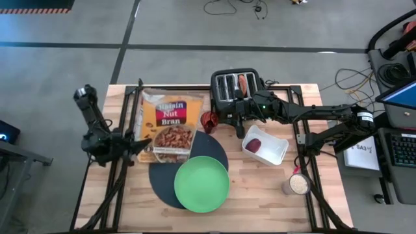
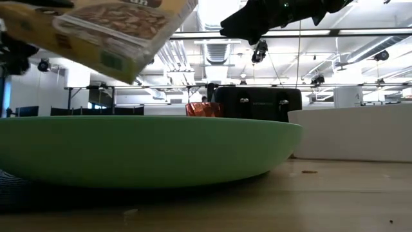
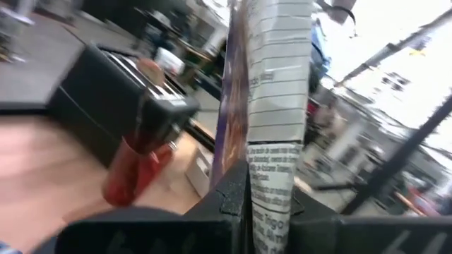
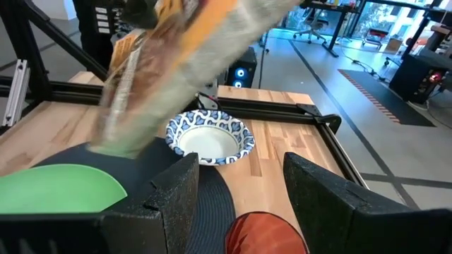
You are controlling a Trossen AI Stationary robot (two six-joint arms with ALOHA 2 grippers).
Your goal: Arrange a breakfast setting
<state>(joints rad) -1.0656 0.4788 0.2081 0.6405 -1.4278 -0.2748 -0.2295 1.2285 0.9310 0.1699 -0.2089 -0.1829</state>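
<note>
where cereal box (image 1: 167, 125) hangs — bowl (image 4: 207, 138) beneath

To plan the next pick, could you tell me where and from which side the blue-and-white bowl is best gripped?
Probably the rim: one finger inside, one outside, coming down from above. The blue-and-white bowl stands upright and looks empty, with a thin, flared wall. Take the side away from the cereal box, which the left gripper holds tilted over it.
</note>
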